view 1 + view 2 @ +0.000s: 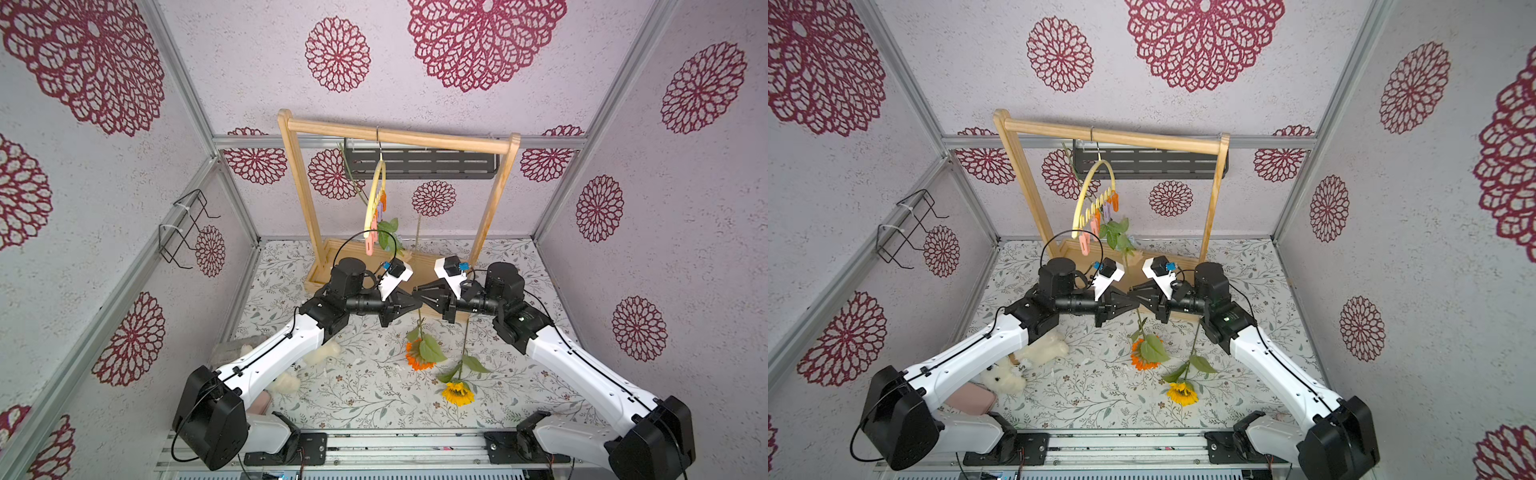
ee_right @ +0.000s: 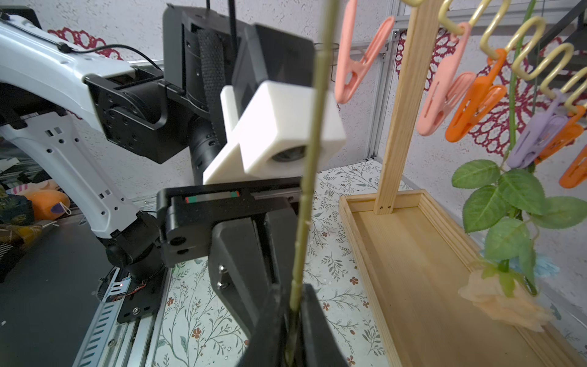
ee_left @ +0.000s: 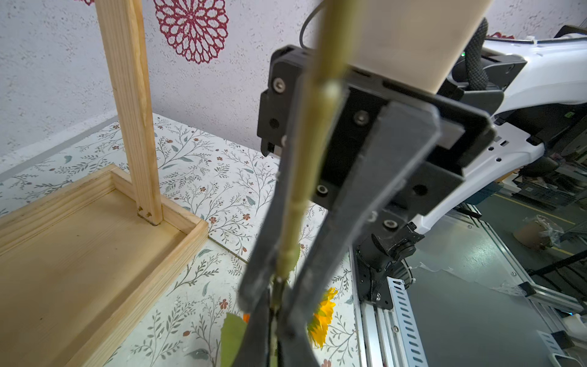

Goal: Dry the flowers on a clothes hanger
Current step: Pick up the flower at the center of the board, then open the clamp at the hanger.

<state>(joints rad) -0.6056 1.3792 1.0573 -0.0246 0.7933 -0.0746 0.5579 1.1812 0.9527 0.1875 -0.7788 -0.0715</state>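
Floral-printed desk [image 1: 353, 399] and lilac walls with crimson medallions frame the scene. The orange gerbera with a long green stem [image 1: 415, 361] hangs head-down at the centre, its stalk running upright through both pincers. The left pincer [image 1: 415, 308] is clamped on the stalk; the right pincer [image 1: 417, 289] straddles it right beside, though whether it grips cannot be told. The flower looks light, the stem slender and bendy, the petals crushable, so bare stalk clear of the head seems the safest hold. The thin pale-yellow arched clothes hanger with pastel clothespins [image 1: 374, 199] hangs on the wooden rack [image 1: 436, 139], carrying a peach rose [image 2: 502, 302] and light blue carnation [image 2: 546, 267]; a yellow sunflower [image 1: 457, 392] lies on the desk. No writing is legible
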